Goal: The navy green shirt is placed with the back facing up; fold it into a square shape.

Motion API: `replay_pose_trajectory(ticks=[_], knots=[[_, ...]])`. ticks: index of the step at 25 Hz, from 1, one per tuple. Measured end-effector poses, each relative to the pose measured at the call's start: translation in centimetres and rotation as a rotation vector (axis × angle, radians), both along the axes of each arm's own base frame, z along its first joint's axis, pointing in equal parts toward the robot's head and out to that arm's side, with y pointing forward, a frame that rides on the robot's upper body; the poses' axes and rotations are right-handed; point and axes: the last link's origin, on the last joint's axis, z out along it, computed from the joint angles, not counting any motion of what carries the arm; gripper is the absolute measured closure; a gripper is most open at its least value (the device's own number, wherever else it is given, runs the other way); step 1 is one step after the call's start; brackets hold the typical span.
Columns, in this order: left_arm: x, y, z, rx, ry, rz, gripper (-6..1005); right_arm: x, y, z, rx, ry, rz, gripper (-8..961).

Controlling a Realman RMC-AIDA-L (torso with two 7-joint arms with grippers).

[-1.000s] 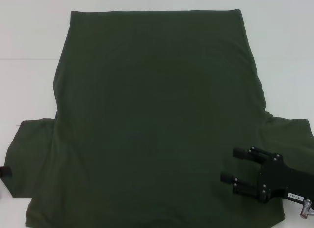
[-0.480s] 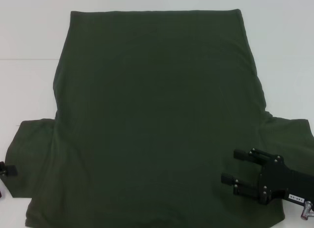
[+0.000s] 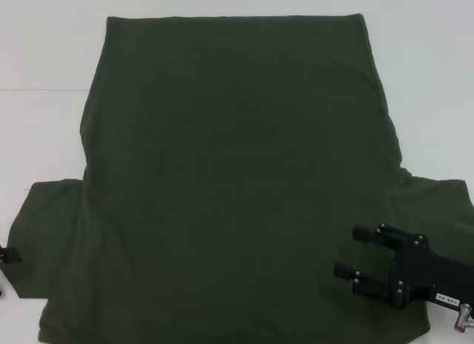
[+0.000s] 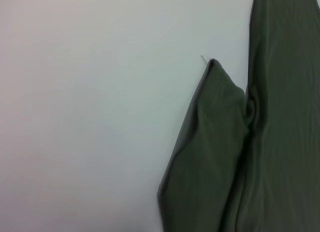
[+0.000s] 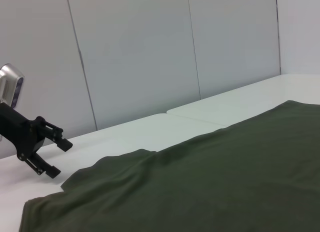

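Lying flat on the white bench (image 3: pixel 44 55), the navy green shirt (image 3: pixel 237 181) runs hem-far, collar-near, sleeves out sideways. Right gripper (image 3: pixel 354 250) hovers over the shirt's right sleeve, jaws spread. Left gripper (image 5: pixel 54 155) sits just off the left sleeve edge, jaws also spread.

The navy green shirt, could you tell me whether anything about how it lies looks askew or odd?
Nothing stands out. The navy green shirt lies flat on the white table, plain side up, both sleeves spread. The right claw hovers open over its right sleeve area.
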Motion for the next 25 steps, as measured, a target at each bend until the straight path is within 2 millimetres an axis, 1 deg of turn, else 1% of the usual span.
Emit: replay_pose_trajectory(ticks=[7, 25], knots=[[0.13, 0.25, -0.28, -0.006, -0.005, -0.006, 178, 0.00, -0.02, 0.00, 0.000, 0.001, 0.000, 178], [-0.35, 0.68, -0.86, 0.007, 0.004, 0.021, 177, -0.05, 0.10, -0.01, 0.001, -0.001, 0.001, 178]])
